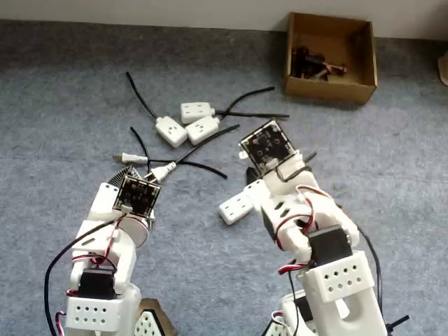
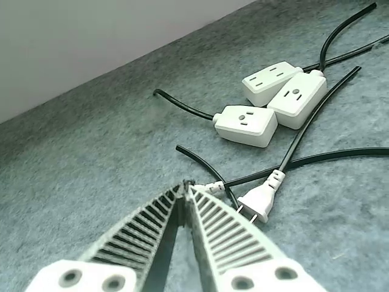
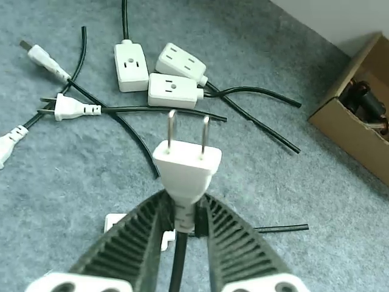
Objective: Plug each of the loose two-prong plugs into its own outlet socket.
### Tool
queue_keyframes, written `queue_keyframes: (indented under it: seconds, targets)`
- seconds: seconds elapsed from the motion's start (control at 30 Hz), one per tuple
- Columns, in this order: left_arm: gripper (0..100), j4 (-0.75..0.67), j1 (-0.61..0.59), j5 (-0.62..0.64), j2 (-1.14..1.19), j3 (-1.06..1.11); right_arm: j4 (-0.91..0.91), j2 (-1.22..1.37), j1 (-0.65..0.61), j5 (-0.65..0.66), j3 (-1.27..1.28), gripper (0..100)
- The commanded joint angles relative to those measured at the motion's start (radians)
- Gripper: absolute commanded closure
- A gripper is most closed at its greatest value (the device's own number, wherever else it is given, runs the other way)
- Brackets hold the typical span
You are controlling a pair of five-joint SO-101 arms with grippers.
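My right gripper (image 3: 183, 204) is shut on the body of a white two-prong plug (image 3: 186, 165), held above the carpet with its prongs pointing away from the wrist. Three white outlet sockets (image 3: 130, 66) (image 3: 180, 61) (image 3: 174, 90) lie clustered ahead of it. A fourth socket (image 1: 236, 207) rests beside the right arm. My left gripper (image 2: 185, 185) is shut with nothing in it, its tips at a black cord close to a loose white plug (image 2: 258, 201). Two more loose plugs (image 3: 72, 108) (image 3: 45, 59) lie on the carpet.
A cardboard box (image 1: 329, 56) with small parts stands at the back right by the wall. Black cords (image 1: 203, 168) cross one another between the sockets and both arms. Grey carpet (image 1: 63, 105) stretches to the left.
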Motion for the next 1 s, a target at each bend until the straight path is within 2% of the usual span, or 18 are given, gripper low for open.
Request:
queue_keyframes:
  seconds: [0.0,0.13,0.43,0.57,0.7,0.97]
  targets:
    - [99,0.0,0.018,0.005,-0.012,-0.022,-0.039,-0.025,-0.045,-0.014,0.002,99.2]
    - [99,0.003,0.061,0.055,-0.012,-0.081,-0.039,-0.025,-0.077,-0.014,0.004,99.2]
    - [99,0.0,0.145,0.055,-0.012,-0.186,-0.038,-0.025,-0.168,-0.014,0.005,99.2]
    - [99,0.003,0.196,0.055,-0.012,-0.246,-0.042,-0.025,-0.17,-0.014,0.031,99.2]
    - [99,0.003,0.265,0.055,-0.012,-0.288,-0.127,-0.025,-0.17,-0.014,0.108,99.2]
    - [99,0.0,0.406,0.055,-0.012,-0.289,-0.153,-0.028,-0.17,-0.015,0.136,99.2]
